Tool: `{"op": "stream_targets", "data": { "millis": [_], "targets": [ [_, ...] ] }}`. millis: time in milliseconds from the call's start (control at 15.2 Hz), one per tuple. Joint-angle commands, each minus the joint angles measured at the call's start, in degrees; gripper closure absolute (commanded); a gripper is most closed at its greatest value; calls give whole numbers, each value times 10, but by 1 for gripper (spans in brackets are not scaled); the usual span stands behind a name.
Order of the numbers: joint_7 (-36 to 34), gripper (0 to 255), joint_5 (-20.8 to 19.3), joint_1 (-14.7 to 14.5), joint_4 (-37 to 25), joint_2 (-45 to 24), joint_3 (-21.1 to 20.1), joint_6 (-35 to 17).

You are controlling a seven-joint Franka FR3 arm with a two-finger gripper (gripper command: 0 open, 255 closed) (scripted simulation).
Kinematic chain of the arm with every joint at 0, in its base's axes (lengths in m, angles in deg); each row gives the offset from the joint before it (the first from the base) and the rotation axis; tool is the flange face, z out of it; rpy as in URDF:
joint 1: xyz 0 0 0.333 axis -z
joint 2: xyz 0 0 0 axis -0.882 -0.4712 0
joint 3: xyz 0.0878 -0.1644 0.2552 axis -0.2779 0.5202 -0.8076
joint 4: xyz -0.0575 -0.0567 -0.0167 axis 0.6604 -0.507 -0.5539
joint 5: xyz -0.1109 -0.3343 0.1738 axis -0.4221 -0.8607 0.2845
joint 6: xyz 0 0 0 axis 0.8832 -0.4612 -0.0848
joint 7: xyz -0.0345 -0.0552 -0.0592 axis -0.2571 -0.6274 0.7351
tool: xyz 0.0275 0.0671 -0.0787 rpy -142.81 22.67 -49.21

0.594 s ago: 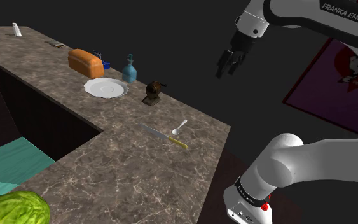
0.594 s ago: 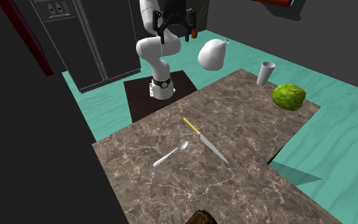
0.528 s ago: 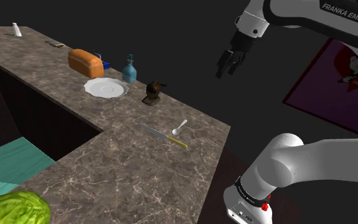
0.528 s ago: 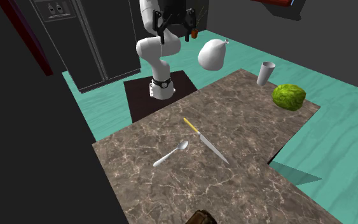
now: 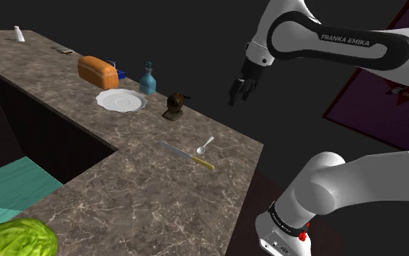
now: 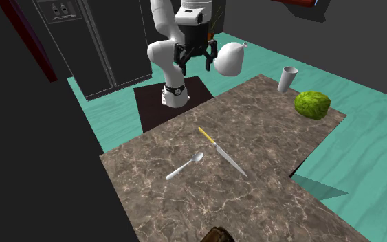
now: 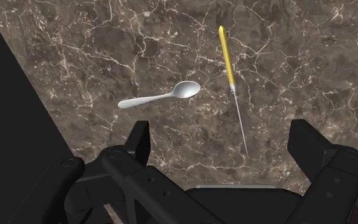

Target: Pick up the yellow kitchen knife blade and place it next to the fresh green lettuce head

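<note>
knife [image 7: 231, 70]: flat on counter [image 6: 267, 117], just beside spoon [image 7: 161, 97], yellow handle nearer my stand.
gripper [image 6: 194, 67]: fingers spread, empty, hanging high on my stand's side of the knife, still to move across and down.
lettuce [image 6: 313, 104]: far corner, well apart.

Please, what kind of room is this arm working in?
Most likely a home kitchen. A long brown marbled stone counter carries an orange-brown bread loaf, a round white plate and a silver spoon, and a tall dark refrigerator stands close by.
</note>
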Motion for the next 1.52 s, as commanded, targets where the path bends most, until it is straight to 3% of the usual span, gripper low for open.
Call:
{"op": "stream_targets", "data": {
  "millis": [0, 726, 1452],
  "targets": [
    [4, 0, 2, -5, 14, -28, -2, -38],
    [34, 0, 9, -30, 62, -205, -9, -239],
    [61, 0, 10, -49, 22, -441, -24, -410]
  ]
}}
